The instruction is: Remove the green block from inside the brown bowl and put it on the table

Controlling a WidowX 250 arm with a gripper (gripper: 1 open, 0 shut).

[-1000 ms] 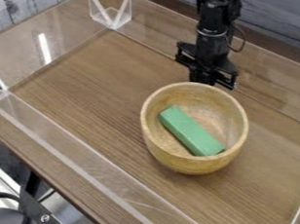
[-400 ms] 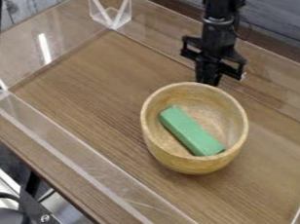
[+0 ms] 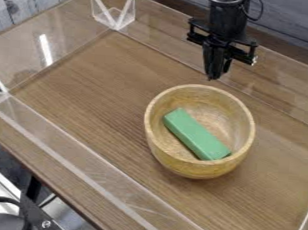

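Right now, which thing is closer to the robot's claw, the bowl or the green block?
The bowl: its far rim sits just below the claw. The green block lies farther, inside it.

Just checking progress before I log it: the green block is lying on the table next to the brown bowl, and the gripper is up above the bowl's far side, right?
Not quite. The camera view shows the green block lying inside the brown bowl, not on the table. The gripper is indeed above the bowl's far side.

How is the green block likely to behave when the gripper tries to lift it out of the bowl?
The green block looks rigid, so it should hold shape. Lying flat on the brown bowl's curved floor, it may slide or pivot. Small and matte, it seems light and grippable.
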